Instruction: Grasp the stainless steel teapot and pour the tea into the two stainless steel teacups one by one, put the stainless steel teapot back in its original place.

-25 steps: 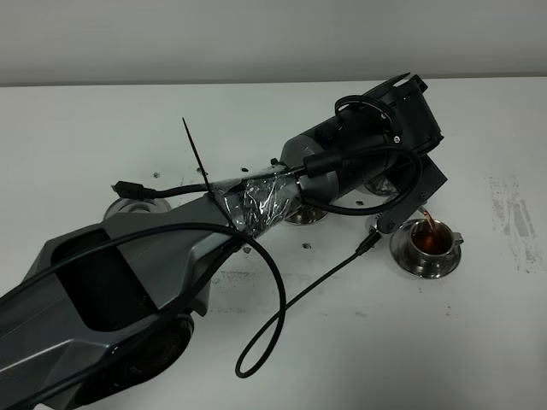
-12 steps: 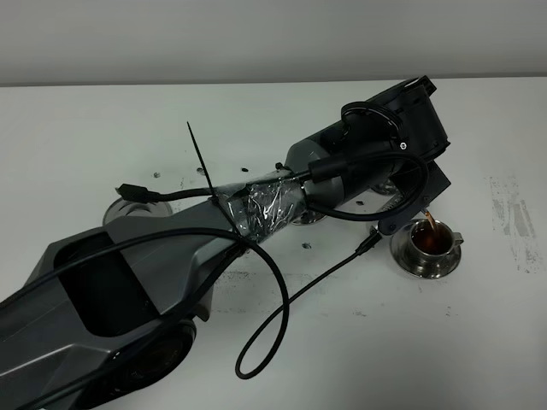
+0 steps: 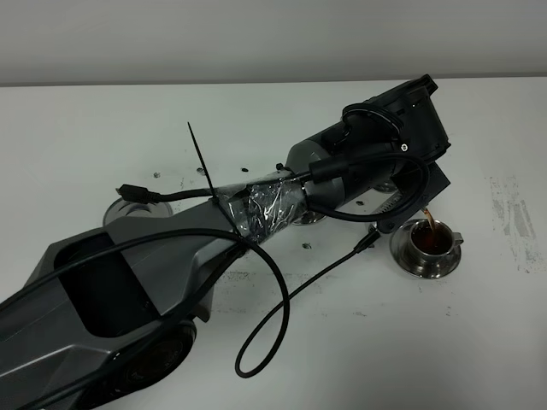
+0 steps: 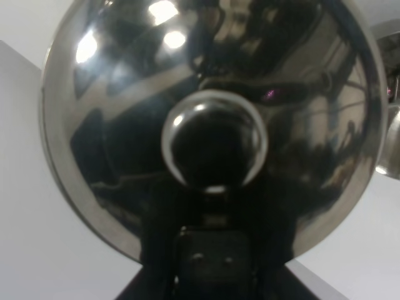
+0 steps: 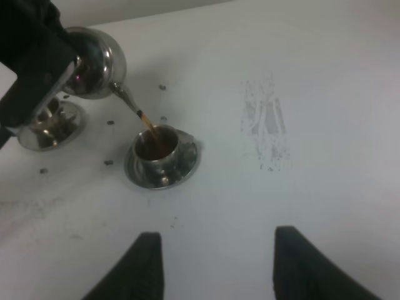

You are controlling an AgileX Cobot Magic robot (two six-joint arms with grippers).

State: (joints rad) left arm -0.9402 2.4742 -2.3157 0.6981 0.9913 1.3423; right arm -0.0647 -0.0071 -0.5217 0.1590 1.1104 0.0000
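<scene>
The stainless steel teapot (image 5: 95, 61) is tilted, held by its handle in my shut left gripper (image 5: 34, 81). Its domed lid and knob (image 4: 214, 139) fill the left wrist view. A thin stream of tea (image 5: 146, 120) runs from the spout (image 5: 127, 97) into one teacup (image 5: 156, 147), which holds brown tea and stands on its saucer (image 5: 187, 164). In the exterior view that teacup (image 3: 430, 242) sits right of my left wrist. The other teacup (image 5: 47, 120) stands beside the pot, partly hidden. My right gripper (image 5: 215, 269) hangs open and empty above the table. A bare steel saucer (image 3: 122, 209) lies far left.
My left arm (image 3: 171, 256) and its loose black cable (image 3: 273, 325) cross the white table diagonally and hide much of its middle. Grey scuff marks (image 5: 265, 122) lie on the table to the right of the filled cup. The wall runs along the table's far edge.
The left wrist has barely moved over the last second. The tea stream keeps running into that cup.
</scene>
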